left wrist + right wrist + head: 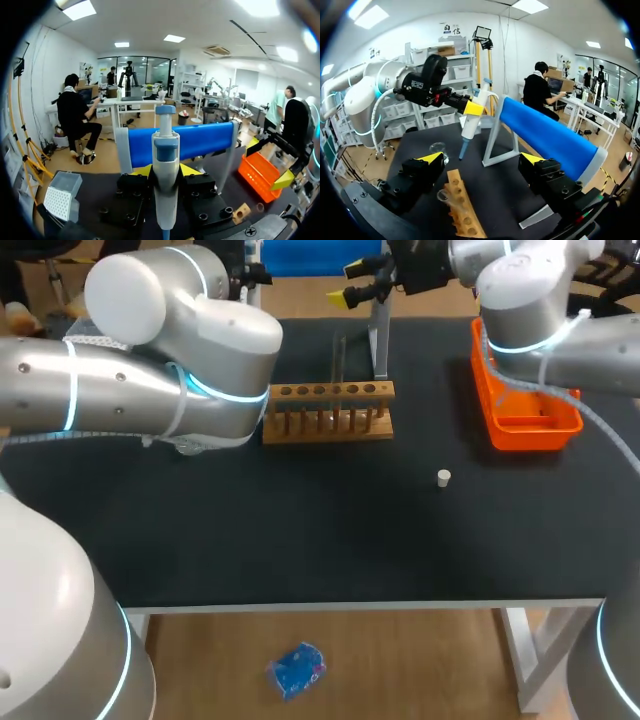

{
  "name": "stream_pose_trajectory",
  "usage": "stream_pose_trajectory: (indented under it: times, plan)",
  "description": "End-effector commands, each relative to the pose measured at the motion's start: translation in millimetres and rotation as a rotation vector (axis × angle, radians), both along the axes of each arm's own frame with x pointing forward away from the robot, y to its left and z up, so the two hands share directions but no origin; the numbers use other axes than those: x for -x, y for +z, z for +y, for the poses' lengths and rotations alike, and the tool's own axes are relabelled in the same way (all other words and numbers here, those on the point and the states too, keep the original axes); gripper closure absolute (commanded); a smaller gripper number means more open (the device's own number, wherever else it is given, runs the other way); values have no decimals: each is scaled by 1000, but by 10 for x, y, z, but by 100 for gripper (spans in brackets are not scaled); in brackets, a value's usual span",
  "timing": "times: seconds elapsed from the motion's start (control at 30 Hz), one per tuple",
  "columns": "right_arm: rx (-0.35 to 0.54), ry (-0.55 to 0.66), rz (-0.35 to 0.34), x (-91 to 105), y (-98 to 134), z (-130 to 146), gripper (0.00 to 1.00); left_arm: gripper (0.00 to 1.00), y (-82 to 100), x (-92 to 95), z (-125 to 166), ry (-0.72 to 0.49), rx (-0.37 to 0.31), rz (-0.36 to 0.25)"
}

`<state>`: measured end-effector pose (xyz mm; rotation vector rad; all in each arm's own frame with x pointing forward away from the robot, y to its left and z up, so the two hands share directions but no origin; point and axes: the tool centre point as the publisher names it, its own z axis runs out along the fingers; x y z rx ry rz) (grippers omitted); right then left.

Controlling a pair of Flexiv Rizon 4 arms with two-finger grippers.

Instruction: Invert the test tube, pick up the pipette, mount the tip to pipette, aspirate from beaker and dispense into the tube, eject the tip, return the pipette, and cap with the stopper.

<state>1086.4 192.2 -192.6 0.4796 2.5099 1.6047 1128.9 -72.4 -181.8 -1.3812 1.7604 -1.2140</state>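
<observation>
**Pipette in hand, tip not yet mounted.** My left gripper point(165, 172) holds the pipette point(470, 120) upright, its fingers closed on the body from both sides, with the blue stand point(545, 135) just ahead. In the head view this gripper is partly hidden behind my left arm. The pipette's lower end shows bare blue. From this I judge that no tip is on it, that pick-up is done, and that tip mounting is the step in hand.

My right gripper point(362, 285), upper middle of the head view, hangs with its fingers spread wide and nothing between them. The tube point(340, 358) stands in the rack point(330, 410), above centre in that frame. The stopper point(444, 477) lies alone on the worktop point(300, 530), right of centre. The beaker point(439, 148) sits near the pipette's lower end, and the tip box point(59, 197) lies off to one side of the left gripper.

The next move, as I judge it:
- carry the pipette over the tip box;
- line its end squarely above one tip;
- press straight down, since a tilted approach would likely seat the tip badly.
</observation>
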Motion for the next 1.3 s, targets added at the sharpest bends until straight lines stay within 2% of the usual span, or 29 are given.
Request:
stream_pose_trajectory:
  times: [0.03,0.23,0.73,1.3]
  plan:
    - [5,-5,1,-165,-69,150,0,100,-16,-88,-17,10,-2,-3]
    - [21,-36,-9,-257,-100,188,0,100,-29,-136,33,38,-14,1]
    - [26,-38,-16,-259,-100,187,0,100,35,-318,65,127,-81,10]
    - [26,-38,-16,-259,-100,187,0,100,25,-494,50,140,-164,40]
